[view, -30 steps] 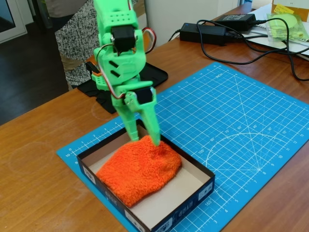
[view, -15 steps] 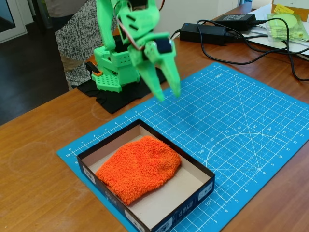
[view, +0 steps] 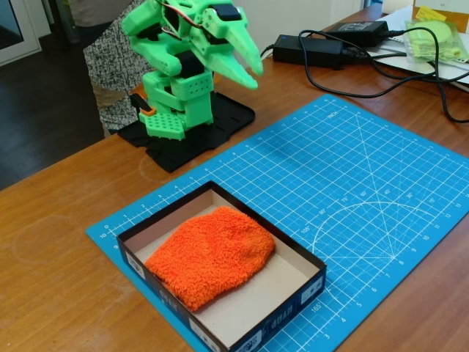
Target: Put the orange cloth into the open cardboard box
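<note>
Orange cloth [view: 212,257] lies bunched inside the open cardboard box [view: 297,292], nearest the camera in the fixed view. It rests on the pale inner floor, fills most of the box's left half and stays within the dark walls. The box sits on the near left corner of the blue cutting mat [view: 344,191], which lies on the wooden worktop [view: 51,249].

Judged from this position, the placement is done: the cloth is in the box and nothing holds it. What may remain is only for the arm to settle at rest.

Farther back, the green gripper [view: 245,62] is raised above the arm's base [view: 179,117], well apart from the cloth and clear of the box. Its fingers point to the right and slightly down, close together with a narrow gap, holding nothing.

Behind, black power adapters [view: 308,48] and cables lie on the worktop, with a pale green packet [view: 437,37] at the far right.
</note>
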